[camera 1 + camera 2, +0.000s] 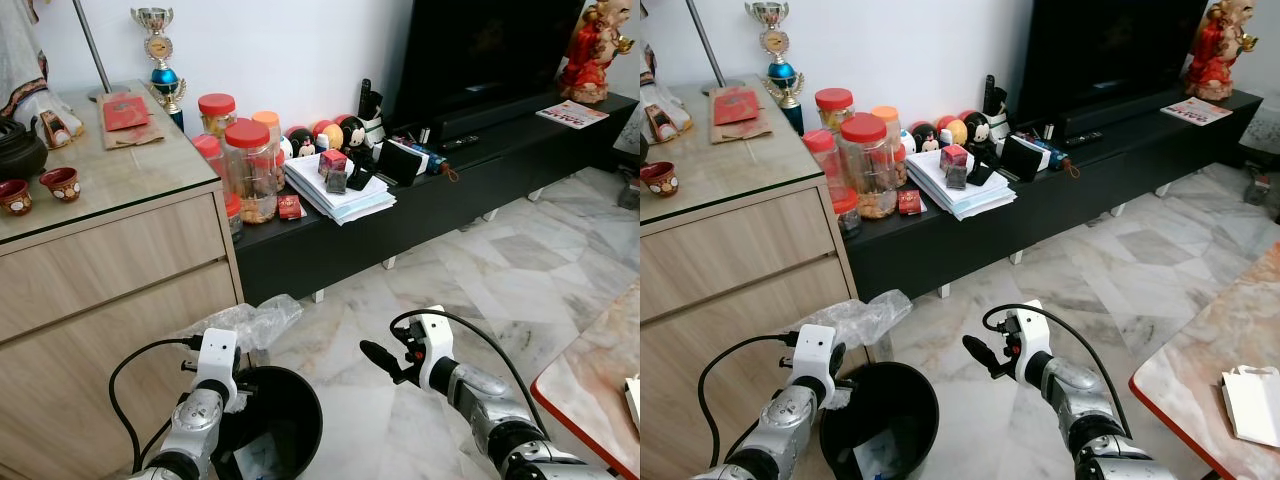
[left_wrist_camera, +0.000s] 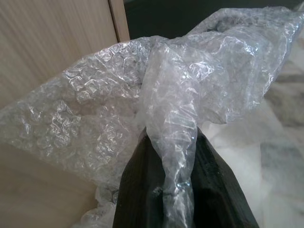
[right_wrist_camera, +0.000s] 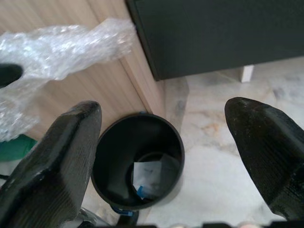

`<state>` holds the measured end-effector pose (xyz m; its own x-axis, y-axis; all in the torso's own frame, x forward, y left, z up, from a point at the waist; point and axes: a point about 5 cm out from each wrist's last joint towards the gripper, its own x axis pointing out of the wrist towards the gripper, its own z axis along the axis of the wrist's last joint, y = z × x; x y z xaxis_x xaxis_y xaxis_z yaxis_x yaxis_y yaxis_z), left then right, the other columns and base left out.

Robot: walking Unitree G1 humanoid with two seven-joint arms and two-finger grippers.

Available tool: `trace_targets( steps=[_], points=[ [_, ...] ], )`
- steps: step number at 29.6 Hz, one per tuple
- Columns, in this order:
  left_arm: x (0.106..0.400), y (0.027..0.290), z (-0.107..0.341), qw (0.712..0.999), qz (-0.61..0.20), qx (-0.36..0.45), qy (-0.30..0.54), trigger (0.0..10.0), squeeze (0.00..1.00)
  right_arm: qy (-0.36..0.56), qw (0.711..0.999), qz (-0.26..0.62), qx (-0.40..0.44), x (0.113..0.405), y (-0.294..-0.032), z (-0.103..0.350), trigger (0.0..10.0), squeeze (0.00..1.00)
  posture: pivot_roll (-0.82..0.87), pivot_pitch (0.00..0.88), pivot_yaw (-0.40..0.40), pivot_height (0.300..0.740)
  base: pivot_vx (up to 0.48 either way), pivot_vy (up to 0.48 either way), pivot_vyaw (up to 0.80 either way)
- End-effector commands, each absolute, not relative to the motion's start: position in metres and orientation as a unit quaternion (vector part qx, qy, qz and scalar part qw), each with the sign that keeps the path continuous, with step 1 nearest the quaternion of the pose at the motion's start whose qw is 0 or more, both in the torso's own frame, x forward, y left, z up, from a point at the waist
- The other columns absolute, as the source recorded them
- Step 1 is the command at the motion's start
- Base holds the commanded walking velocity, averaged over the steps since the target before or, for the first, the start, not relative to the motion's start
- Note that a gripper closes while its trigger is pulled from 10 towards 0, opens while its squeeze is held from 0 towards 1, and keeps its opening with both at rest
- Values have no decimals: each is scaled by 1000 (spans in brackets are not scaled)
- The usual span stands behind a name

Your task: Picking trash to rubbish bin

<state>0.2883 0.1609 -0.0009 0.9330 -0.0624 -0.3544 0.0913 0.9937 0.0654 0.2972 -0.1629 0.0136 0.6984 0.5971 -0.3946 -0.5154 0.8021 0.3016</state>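
Left wrist view is showing the left gripper [image 2: 178, 190] clenching crumpled bubble wrap [image 2: 156, 104] just above the black rubbish bin [image 1: 300, 400], while the right gripper [image 3: 166, 142] is hanging spread and empty nearby; centring over the opening before releasing seems best.

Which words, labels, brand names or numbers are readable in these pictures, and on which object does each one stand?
No text can be read with certainty.
Magazine on the black TV bench: red heading, too blurred to read.
Red packets on the wooden cabinet: print too small to read.
Small red box beside the jars: print too small to read.
Paper inside the black bin: no legible text.
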Motion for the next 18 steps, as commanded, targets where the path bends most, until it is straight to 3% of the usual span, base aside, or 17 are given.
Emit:
trace_targets(
  steps=[1,7,8,18],
  points=[
    [294,158,4,984,-41,28,171,10000,0,221,921,314,69,306,-162,25,10000,0,9,6,-53,740,0,0,0],
    [295,157,5,984,-41,17,170,10000,0,219,919,320,71,307,-163,27,10000,0,2,10,-55,740,0,0,0],
    [296,155,6,985,-41,9,170,10000,1000,218,920,319,70,307,-165,27,10000,0,-4,14,-63,740,0,0,0],
    [297,147,6,983,-58,-21,172,10000,1000,215,923,312,68,308,-170,29,10000,0,-9,16,-68,740,0,0,0]
  ],
)
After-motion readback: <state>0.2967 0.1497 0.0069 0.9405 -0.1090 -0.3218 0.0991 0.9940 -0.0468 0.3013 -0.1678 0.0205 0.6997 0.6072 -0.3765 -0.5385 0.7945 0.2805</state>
